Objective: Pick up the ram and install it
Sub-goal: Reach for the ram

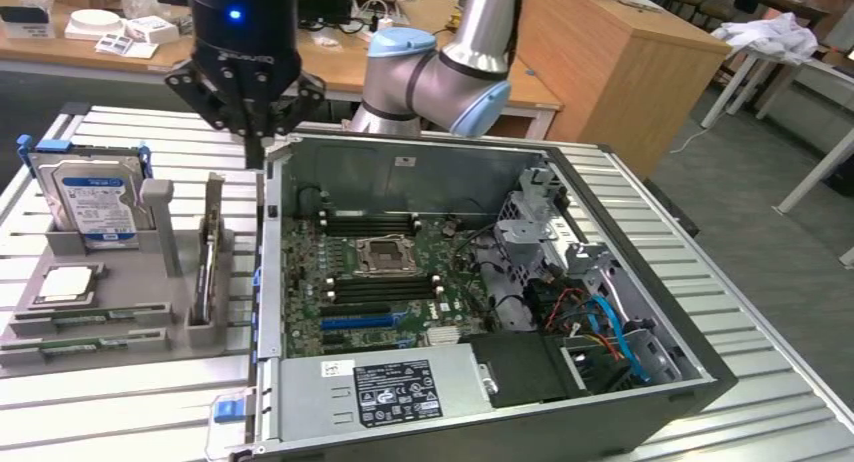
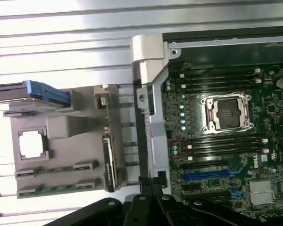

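Exterior view: gripper clenched on nothing, hanging close over the PC case wall, well apart from the ram, which lies flat in the grey tray. Risk imo: going straight down it'd clip that wall. Wrist view: an upright card stands btwn gripper and ram, w/ a square chip nearby, so it's easy to snag the card or grab the wrong part.

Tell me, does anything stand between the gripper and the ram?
Nothing covers the ram; it lies open in the grey holder. An upright card stands in that holder, on the side nearer the raised gripper.
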Controlling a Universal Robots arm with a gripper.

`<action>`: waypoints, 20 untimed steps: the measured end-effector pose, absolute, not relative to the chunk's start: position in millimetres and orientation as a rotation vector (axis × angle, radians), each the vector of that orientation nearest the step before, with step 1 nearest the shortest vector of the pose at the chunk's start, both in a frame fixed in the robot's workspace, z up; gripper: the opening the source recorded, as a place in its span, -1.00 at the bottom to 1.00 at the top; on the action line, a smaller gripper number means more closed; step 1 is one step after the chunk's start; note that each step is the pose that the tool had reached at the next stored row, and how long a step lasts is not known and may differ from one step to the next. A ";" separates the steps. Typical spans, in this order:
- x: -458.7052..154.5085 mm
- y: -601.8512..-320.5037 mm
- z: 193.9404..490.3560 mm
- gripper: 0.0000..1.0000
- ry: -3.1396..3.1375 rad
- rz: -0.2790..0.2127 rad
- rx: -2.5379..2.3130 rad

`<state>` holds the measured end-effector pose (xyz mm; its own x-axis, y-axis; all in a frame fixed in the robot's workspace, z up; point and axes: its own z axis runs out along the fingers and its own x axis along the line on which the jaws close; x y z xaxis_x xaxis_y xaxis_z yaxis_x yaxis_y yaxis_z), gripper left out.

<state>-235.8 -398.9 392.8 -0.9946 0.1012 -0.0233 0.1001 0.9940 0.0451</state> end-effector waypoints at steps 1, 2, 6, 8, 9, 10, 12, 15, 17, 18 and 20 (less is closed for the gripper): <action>-239.4 -398.8 392.8 -0.79 3.111 0.068 0.158; -242.7 -398.8 392.8 -0.79 3.111 0.068 0.159; -255.0 -398.8 392.7 -0.79 3.111 0.068 0.161; -260.8 -398.8 392.6 -0.79 3.111 0.068 0.162; -263.5 -398.8 392.6 -0.79 3.111 0.068 0.163; -266.1 -398.9 392.5 -0.79 3.111 0.068 0.163; -271.6 -398.9 392.5 -0.79 3.111 0.068 0.164; -279.5 -398.8 392.4 -0.79 3.111 0.068 0.165; -283.7 -398.8 392.3 -0.79 3.111 0.068 0.165; -286.0 -398.9 392.1 -0.79 3.111 0.068 0.165; -290.9 -398.9 392.1 -0.79 3.111 0.068 0.165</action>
<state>-290.9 -398.9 392.1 -0.9940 0.1065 -0.0233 0.1054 0.9934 0.0451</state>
